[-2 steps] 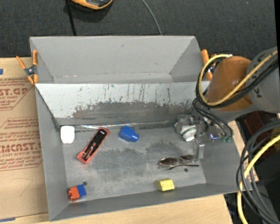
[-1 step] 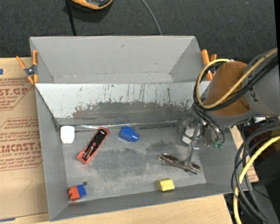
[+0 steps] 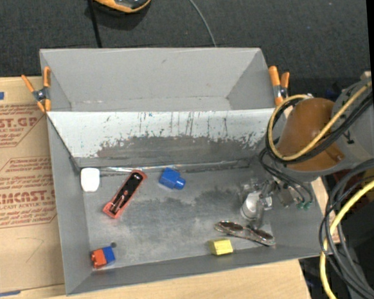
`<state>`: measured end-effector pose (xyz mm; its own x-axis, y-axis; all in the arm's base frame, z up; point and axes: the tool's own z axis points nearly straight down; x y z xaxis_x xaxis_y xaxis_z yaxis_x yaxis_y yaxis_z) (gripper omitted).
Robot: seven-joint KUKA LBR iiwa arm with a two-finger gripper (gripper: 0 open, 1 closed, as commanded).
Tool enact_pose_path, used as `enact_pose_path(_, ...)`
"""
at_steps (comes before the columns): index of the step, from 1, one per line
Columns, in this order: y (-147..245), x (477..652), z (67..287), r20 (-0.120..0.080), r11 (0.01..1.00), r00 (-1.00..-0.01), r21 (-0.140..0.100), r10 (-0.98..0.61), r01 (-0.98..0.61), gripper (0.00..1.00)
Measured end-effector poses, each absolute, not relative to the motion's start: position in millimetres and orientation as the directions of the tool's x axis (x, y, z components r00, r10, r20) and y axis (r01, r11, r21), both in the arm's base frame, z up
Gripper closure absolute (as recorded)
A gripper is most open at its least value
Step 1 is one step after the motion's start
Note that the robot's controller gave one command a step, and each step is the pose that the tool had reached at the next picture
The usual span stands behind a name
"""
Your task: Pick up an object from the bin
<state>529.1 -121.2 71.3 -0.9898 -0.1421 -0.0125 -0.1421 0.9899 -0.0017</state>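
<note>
Sunglasses (image 3: 245,230) lay by the lower right corner of the bin (image 3: 174,234), gripper (image 3: 253,206) close over them; its grip could not be told.

We read red print on the cardboard sheet (image 3: 24,255) lying left of the bin (image 3: 168,70). At its far end stand the large letters "AST. GP", cut off by the edge. Nearer, a large word ends in "CAST.", with "CAST ACRYLIC SHEET" beneath. The small lines between are too fine to read.
</note>
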Motion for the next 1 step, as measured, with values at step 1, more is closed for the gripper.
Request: enact_pose_path(1,-121.2,529.1,71.3,-0.013,0.99,-0.99,-0.002,-0.142,-0.142,1.0)
